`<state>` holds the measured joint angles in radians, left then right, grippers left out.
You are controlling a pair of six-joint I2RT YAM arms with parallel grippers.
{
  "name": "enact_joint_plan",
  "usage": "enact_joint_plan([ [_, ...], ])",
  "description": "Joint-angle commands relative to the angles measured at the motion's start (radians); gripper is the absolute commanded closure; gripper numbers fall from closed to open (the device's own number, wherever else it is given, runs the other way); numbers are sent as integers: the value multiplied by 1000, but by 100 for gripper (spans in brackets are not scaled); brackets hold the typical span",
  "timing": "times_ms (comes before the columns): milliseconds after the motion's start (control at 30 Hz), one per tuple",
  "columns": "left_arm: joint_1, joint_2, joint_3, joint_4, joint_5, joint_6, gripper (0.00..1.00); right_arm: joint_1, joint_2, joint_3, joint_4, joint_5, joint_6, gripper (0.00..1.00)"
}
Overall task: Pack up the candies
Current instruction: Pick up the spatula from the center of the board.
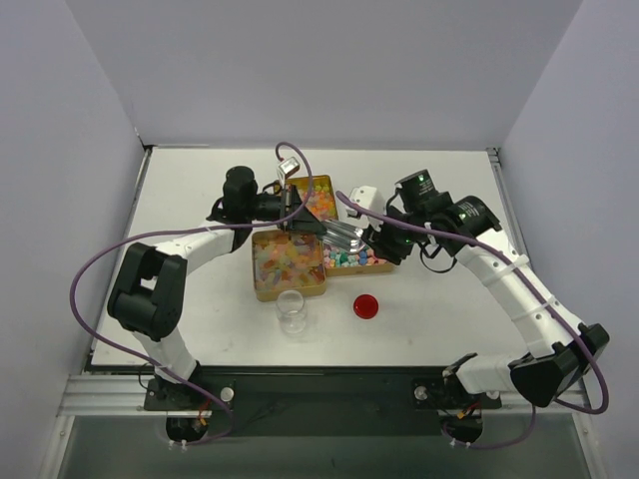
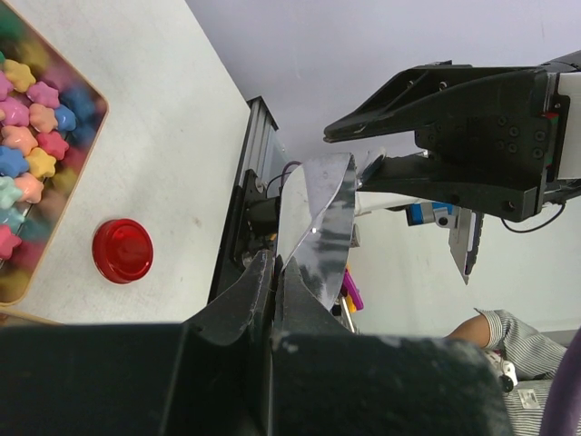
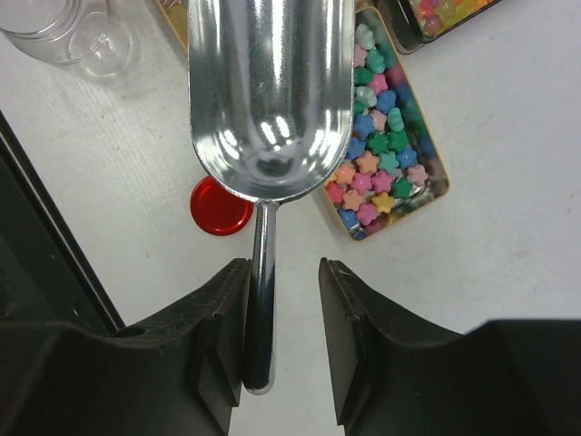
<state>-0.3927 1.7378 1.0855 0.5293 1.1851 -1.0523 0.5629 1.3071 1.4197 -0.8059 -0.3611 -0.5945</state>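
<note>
The candies are small sweets in several colours, lying in gold tins: one tin (image 1: 289, 264) at centre, one (image 1: 318, 200) behind it, one (image 1: 359, 257) to the right with star-shaped ones. They also show in the left wrist view (image 2: 32, 136) and the right wrist view (image 3: 377, 163). A metal scoop (image 3: 270, 91) hangs empty above the table. My left gripper (image 2: 275, 263) is shut on the scoop's front rim (image 2: 318, 227). My right gripper (image 3: 283, 272) is open around the scoop's handle (image 3: 262, 291); the handle touches the left finger, with a gap to the right finger.
A clear empty glass jar (image 1: 293, 311) stands near the front edge, also seen in the right wrist view (image 3: 64, 32). A flat red round lid (image 1: 366, 306) lies on the table to its right. Both arms meet over the tins (image 1: 339, 232).
</note>
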Motion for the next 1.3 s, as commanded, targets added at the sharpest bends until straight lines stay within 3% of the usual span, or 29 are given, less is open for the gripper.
enact_joint_plan([
  [0, 6, -11, 16, 15, 13, 14, 100, 6, 23, 53, -13, -27, 9, 67],
  [567, 8, 16, 33, 17, 10, 9, 100, 32, 44, 48, 10, -32, 4, 75],
  [733, 8, 25, 37, 20, 10, 9, 100, 32, 50, 50, 7, -29, -11, 99],
  [800, 14, 26, 42, 18, 4, 9, 100, 32, 44, 45, 4, -26, -28, 100],
  [867, 26, 22, 66, -59, -31, 50, 72, 26, 44, 48, -13, -22, -60, 100],
  [933, 69, 5, 86, -115, -56, 105, 52, 9, 49, 61, -48, -25, -96, 100],
  [967, 89, -4, 109, -188, -76, 133, 35, -1, 61, 68, -67, -18, -150, 100],
  [1000, 118, -15, 122, -240, -122, 162, 30, -29, 69, 87, -85, -13, -189, 100],
  [1133, 277, -101, 154, -527, -335, 373, 29, -81, 133, 139, -235, 37, -407, 100],
  [1167, 294, -118, 159, -681, -385, 414, 29, -89, 161, 146, -257, 72, -463, 100],
  [1267, 321, -190, 148, -874, -600, 537, 29, -101, 219, 171, -311, 176, -609, 100],
])
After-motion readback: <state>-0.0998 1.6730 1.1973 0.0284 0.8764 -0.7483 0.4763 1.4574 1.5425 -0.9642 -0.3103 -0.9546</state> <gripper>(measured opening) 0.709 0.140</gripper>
